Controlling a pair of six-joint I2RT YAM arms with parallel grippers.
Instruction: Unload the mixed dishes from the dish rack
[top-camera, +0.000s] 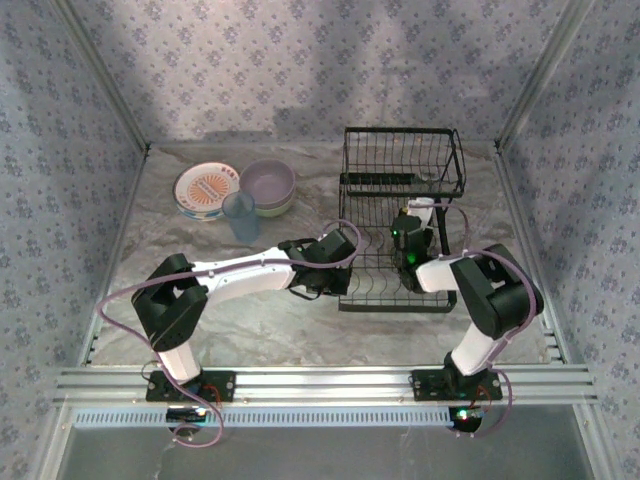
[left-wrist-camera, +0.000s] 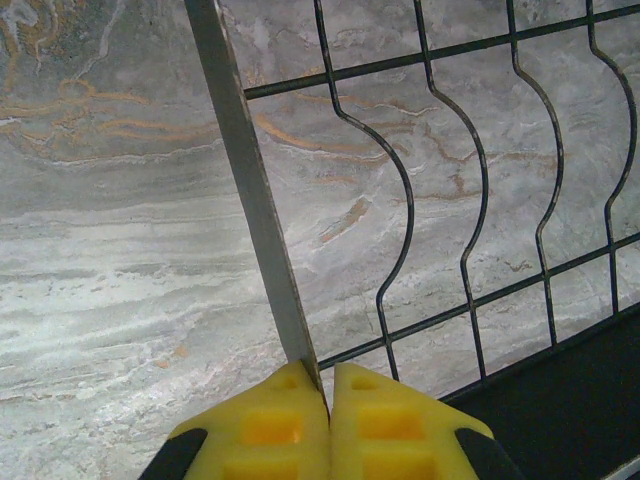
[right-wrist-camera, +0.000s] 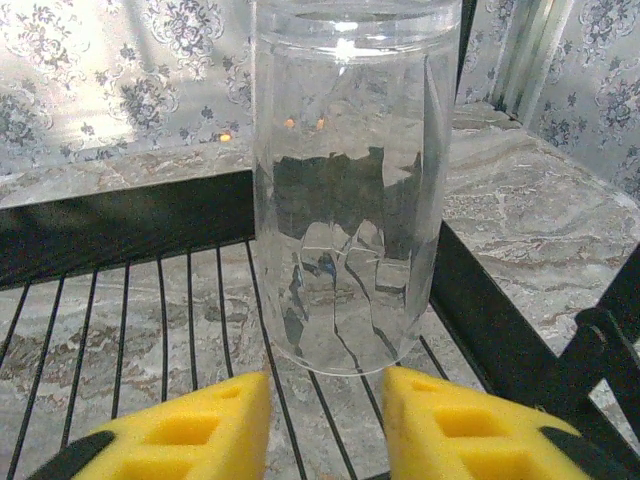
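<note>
Standing on end at the far right corner of the dish rack (top-camera: 390, 306), long axis vertical, at about 2 o'clock on the marble-look table (top-camera: 250, 330): a clear tumbler (right-wrist-camera: 350, 200), with no telling which end holds the mouth. Flanked at its foot by the right gripper (right-wrist-camera: 325, 385), yellow pads spread apart at 5 and 7 o'clock in the wrist view, not seen touching the glass. Folded sharply at the elbow, the right arm (top-camera: 495, 295), rising from its base at 5 o'clock and bent back toward 10 o'clock into the rack. Stretched long and low from 7 o'clock toward 2 o'clock, the left arm (top-camera: 240, 270), ending at the rack's left edge. Pinched there on a flat grey side bar (left-wrist-camera: 250, 180) of the rack, the left gripper (left-wrist-camera: 325, 375), pads pressed together, wavy divider wires (left-wrist-camera: 411, 205) at its 2 o'clock. Laid with long axis running 6 to 12 o'clock, the rack itself, raised basket at the far end. Farther back at 10 o'clock, well apart from the rack: a translucent blue cup (top-camera: 240, 215), upright, mouth up; just behind it a lavender bowl (top-camera: 267, 182) nested in a pale yellow-green bowl (top-camera: 276, 210); at their 9 o'clock, a cream plate (top-camera: 207, 188) with an orange centre pattern, flat atop a stack of plates.
</note>
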